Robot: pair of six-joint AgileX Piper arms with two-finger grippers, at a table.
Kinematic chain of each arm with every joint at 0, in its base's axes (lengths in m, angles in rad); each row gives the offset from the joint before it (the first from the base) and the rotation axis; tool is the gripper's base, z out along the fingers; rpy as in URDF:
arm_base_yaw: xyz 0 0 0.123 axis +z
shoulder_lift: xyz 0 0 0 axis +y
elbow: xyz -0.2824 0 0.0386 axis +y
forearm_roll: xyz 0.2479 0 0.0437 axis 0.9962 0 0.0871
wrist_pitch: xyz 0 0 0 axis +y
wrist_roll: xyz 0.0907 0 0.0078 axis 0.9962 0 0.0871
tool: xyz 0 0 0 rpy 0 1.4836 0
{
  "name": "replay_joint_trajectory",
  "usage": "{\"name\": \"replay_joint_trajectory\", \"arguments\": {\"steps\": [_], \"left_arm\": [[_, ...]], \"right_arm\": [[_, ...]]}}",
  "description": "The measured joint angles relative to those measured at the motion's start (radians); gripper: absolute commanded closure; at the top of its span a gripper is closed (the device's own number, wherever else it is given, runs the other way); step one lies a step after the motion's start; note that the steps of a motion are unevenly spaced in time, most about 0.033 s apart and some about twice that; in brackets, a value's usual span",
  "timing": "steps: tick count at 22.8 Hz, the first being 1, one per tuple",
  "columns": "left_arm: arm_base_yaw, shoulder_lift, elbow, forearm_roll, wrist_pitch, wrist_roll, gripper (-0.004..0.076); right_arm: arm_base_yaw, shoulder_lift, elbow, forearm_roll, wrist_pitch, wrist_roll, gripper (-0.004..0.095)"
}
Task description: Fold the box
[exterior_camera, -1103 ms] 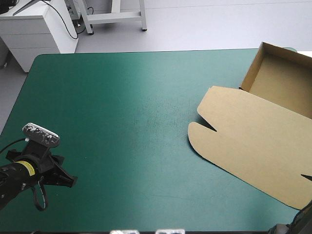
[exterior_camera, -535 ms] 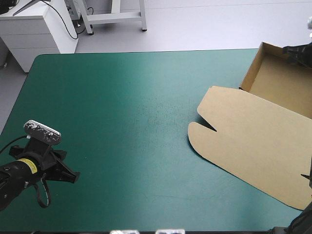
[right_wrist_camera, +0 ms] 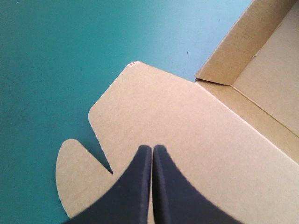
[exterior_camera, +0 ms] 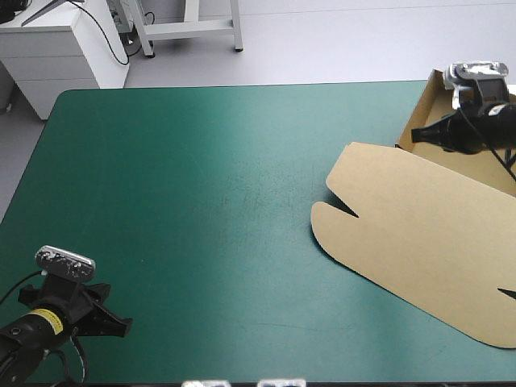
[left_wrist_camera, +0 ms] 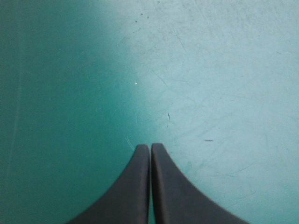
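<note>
Now the right gripper (exterior_camera: 421, 135), jaws closed and empty, has swung in above the box (exterior_camera: 419, 242) (flat lid (right_wrist_camera: 187, 126) under its tips, tray (right_wrist_camera: 275, 70) just ahead), likely to work it; the left gripper (exterior_camera: 119, 326), also closed, has backed away.

Bright light; pale sheen on teal-green cover (exterior_camera: 242, 121)

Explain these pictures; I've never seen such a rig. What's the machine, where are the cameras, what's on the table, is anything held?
This is a two-armed robot at a table with a teal-green cover. One picture looks down from above; the other two come from a camera on each wrist, looking forward. The left end effector is shut over bare cover near the table's near left corner. The right end effector is shut above the brown box, an open tray with its lid lying flat. Neither holds anything.
</note>
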Motion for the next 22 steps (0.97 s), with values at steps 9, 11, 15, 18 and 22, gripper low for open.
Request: {"name": "replay_joint_trajectory", "arguments": {"steps": [9,11,15,18,22], "left_arm": [[0.0,-0.044,0.059,-0.032,-0.005,-0.019,0.0732],[0.0,-0.044,0.059,-0.046,-0.005,-0.019,0.0732],[0.0,-0.045,0.059,-0.051,-0.005,-0.019,0.0732],[0.0,-0.045,0.059,-0.054,-0.005,-0.019,0.0732],[0.0,-0.045,0.059,-0.071,-0.001,-0.019,0.0732]], "right_arm": [[0.003,-0.592,0.616,0.029,-0.132,-0.135,0.0913],[0.003,-0.688,0.705,0.049,-0.133,-0.151,0.0913],[0.003,-0.835,0.852,0.06,-0.133,-0.158,0.0913],[0.003,-0.916,0.933,0.06,-0.131,-0.158,0.0913],[0.003,-0.984,1.003,0.06,-0.113,-0.158,0.0913]]}}
